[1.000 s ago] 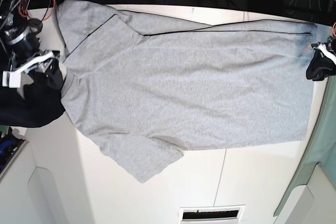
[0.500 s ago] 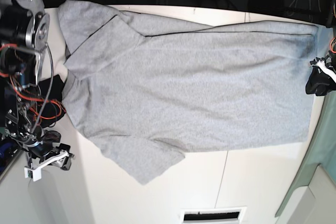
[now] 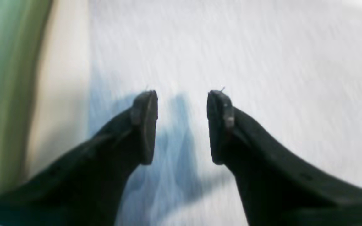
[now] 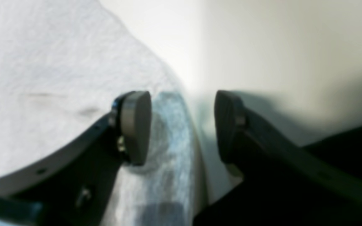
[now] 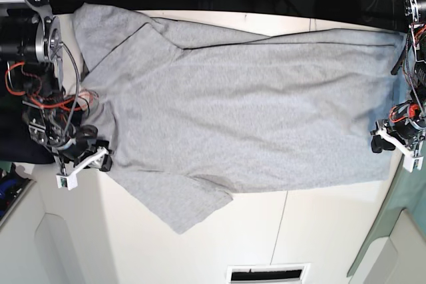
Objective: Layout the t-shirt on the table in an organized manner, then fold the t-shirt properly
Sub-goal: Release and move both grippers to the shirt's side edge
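The t-shirt (image 5: 246,104) lies spread flat across the table (image 5: 319,231), its hem edge beneath the left gripper (image 3: 182,125) and its shoulder edge between the fingers of the right gripper (image 4: 182,125), both jaws parted and holding nothing.

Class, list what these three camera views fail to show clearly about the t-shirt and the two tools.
- Base view: the left tool and right tool are too small to judge their opening.
- Base view: the t-shirt shows only plain grey; its underside is hidden against the table.
- Right wrist view: blur hides whether the tool touches the shirt edge.
- Left wrist view: blur hides the fabric's detail.
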Motion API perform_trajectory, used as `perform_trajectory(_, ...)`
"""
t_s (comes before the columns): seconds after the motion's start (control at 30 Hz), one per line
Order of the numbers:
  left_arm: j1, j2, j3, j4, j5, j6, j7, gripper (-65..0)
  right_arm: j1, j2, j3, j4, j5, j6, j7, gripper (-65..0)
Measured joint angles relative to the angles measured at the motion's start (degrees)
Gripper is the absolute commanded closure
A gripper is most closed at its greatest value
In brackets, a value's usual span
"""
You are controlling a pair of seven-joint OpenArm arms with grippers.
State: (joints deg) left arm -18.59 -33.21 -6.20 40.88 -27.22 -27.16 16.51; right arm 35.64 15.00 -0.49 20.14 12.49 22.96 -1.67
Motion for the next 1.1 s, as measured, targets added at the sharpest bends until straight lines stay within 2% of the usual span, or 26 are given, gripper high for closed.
perform_trajectory(0.07, -4.5, 0.4, 2.7, -5.9, 1.9, 4.5, -3.5, -28.7, -0.5, 0.1, 0.0, 0.1, 0.2, 1.4, 0.2, -32.5)
perform_trajectory(0.13, -7.5, 0.5, 4.5, -10.1, 3.2, 7.2, -7.7, -28.6, -0.7, 0.0, 0.0, 0.1, 0.6, 1.8, 0.3, -32.5)
perform_trajectory(0.2, -9.9, 0.4, 5.2, -12.8, 4.1, 11.5, -8.9, -28.6, -0.7, -0.1, 0.0, 0.1, 0.6, 1.9, 0.2, -32.5)
perform_trajectory(0.27, -11.6, 0.0, 5.2, -14.9, 4.2, 12.6, -8.9, -28.6, -0.7, -0.3, 0.0, 0.1, 0.5, 1.9, 0.2, -32.5)
perform_trajectory(0.6, -10.9, 2.4, 5.2, -20.2, 4.1, 12.6, -9.9, -28.6, -0.7, -2.8, 0.0, 0.2, 0.6, 1.9, 0.2, -32.5)
perform_trajectory(0.77, -11.4, 2.8, 5.2, -21.5, 4.0, 12.2, -10.4, -27.4, -0.7, -3.4, 0.0, 0.2, 0.6, 5.4, 0.2, -32.5)
perform_trajectory(0.87, -11.4, 2.9, 5.2, -21.5, 4.1, 8.6, -10.2, -18.8, -0.8, -3.5, 0.0, 0.8, 0.5, 6.9, -0.5, -32.5)
perform_trajectory(0.97, -11.4, 3.1, 5.2, -21.5, 4.0, 8.3, -10.2, -6.7, -1.2, -3.6, 0.0, 2.6, 0.5, 6.9, -1.2, -32.2)
perform_trajectory(1.03, -11.4, 3.2, 5.2, -21.5, 4.0, 8.2, -10.4, 0.0, -1.4, -3.6, 0.0, 4.0, 0.0, 6.9, -2.2, -27.7)
perform_trajectory(1.1, -11.4, 3.2, 5.2, -21.4, 4.0, 7.3, -10.1, 0.0, -1.6, -3.6, 0.0, 5.4, -0.5, 6.9, -3.5, -19.1)
